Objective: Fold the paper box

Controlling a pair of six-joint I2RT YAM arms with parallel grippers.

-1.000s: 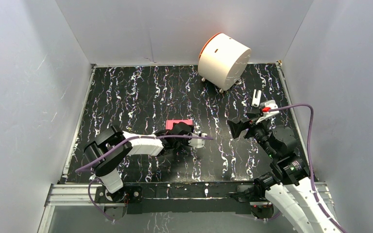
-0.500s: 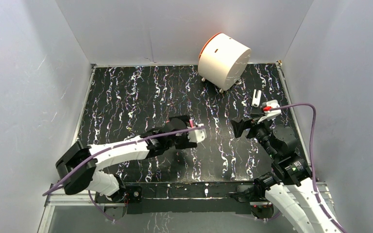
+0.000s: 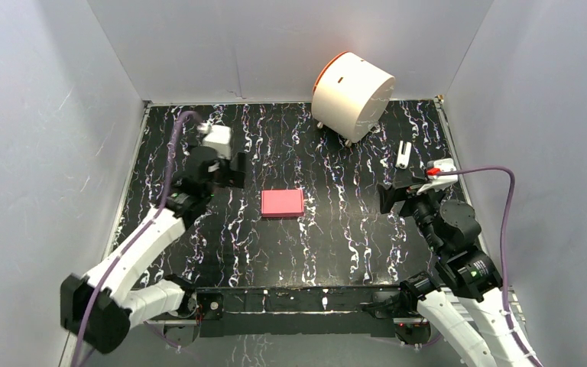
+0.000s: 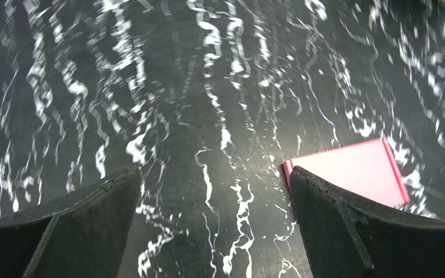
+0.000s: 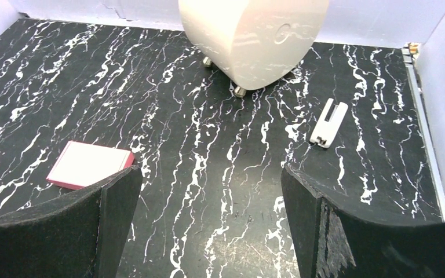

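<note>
The paper box (image 3: 282,203) is a small flat pink-red rectangular box lying alone on the black marbled table, near the middle. It shows in the left wrist view (image 4: 359,171) partly behind the right finger, and in the right wrist view (image 5: 90,164) at the left. My left gripper (image 3: 233,170) is open and empty, up and to the left of the box, apart from it; in its own view (image 4: 214,176) only table lies between the fingers. My right gripper (image 3: 388,200) is open and empty, well right of the box, and its own view (image 5: 211,176) shows it wide open.
A large white cylinder with an orange rim (image 3: 351,93) stands on small feet at the back, also in the right wrist view (image 5: 255,32). A small white clip-like part (image 3: 403,154) lies at the right (image 5: 328,123). Grey walls close in the table on three sides.
My left arm has let go of the box's area and swung from over the box back to the far left. The box now lies uncovered. The right gripper drew back slightly.
</note>
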